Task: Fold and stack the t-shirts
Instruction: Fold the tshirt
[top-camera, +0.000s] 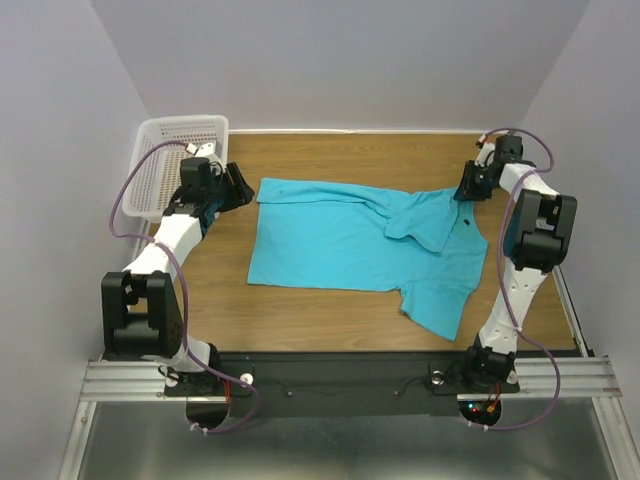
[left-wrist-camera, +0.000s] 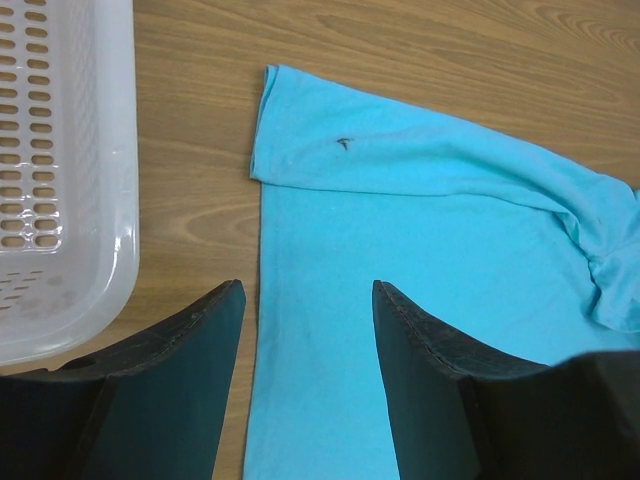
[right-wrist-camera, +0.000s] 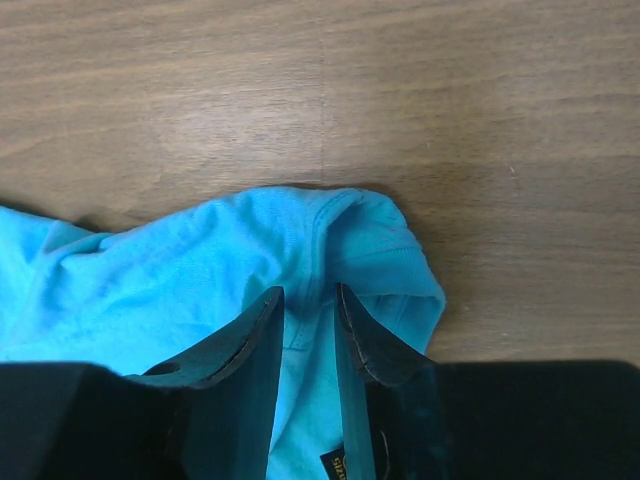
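Note:
One turquoise t-shirt (top-camera: 350, 245) lies spread on the wooden table, its upper right part folded over and bunched. My left gripper (top-camera: 240, 187) is at the shirt's far left corner. In the left wrist view it (left-wrist-camera: 308, 290) is open wide and empty, its jaws astride the left edge of the shirt (left-wrist-camera: 420, 250), just above it. My right gripper (top-camera: 466, 190) is at the shirt's far right corner. In the right wrist view it (right-wrist-camera: 308, 292) has its jaws partly open, over a raised fold of the cloth (right-wrist-camera: 200, 270) by a seam.
A white plastic mesh basket (top-camera: 185, 122) stands at the far left of the table, just left of my left gripper; its wall shows in the left wrist view (left-wrist-camera: 70, 150). Bare wood (top-camera: 300, 320) lies in front of the shirt. Grey walls enclose the table.

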